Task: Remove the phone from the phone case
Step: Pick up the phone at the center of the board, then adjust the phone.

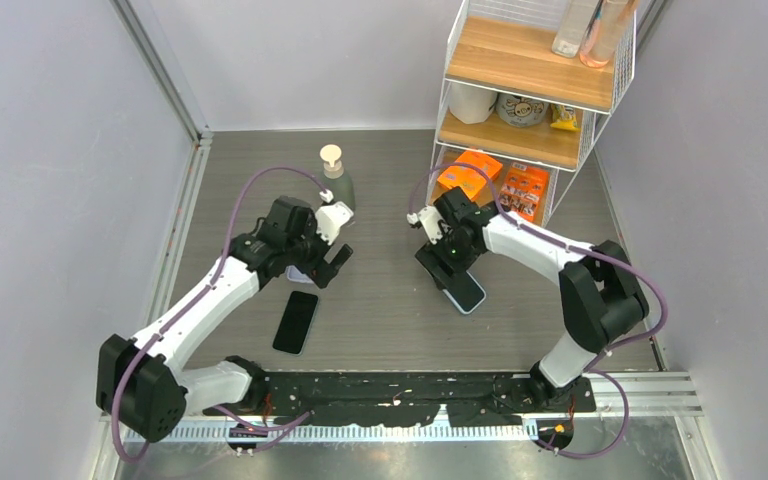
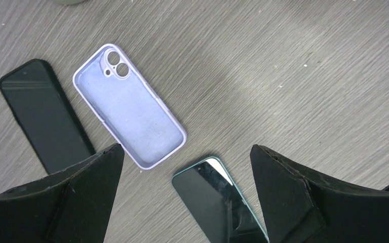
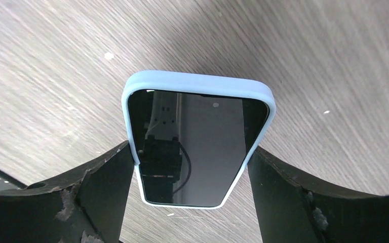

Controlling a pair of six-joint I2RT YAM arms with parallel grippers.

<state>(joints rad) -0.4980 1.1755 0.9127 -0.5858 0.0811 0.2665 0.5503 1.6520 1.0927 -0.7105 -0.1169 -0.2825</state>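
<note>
The phone (image 3: pixel 202 147) was seen inside the light blue phone case (image 3: pixel 197 83), screen up, and it was held tilted above the grey wood-grain table (image 1: pixel 390 335), to the right of the middle and in front of the right arm. The right gripper (image 3: pixel 190 154) was placed over 1 end of it, and its 2 black fingers (image 3: pixel 106 192) were pressed against the 2 long sides of the light blue phone case, so the cased phone was grasped between them and lifted off the table. In the screen, a reflection of the wrist camera and its cable was visible. The left gripper (image 2: pixel 186 152) was held above the table on the left side with its jaws spread wide, and nothing was gripped by it. Below it, 3 things were lying close together but apart: an empty lilac phone case (image 2: pixel 129 106) with its inside turned up, a black phone (image 2: pixel 43 114) just beside it, and a teal phone (image 2: pixel 207 195) which was partly hidden by the fingers. At the back of the table, a green soap dispenser (image 1: pixel 337 182) with a pale pump was standing upright, and a white wire shelf rack (image 1: pixel 520 70) with wooden boards was placed in the far right corner, with orange boxes (image 1: pixel 470 175) on its lowest level.
</note>
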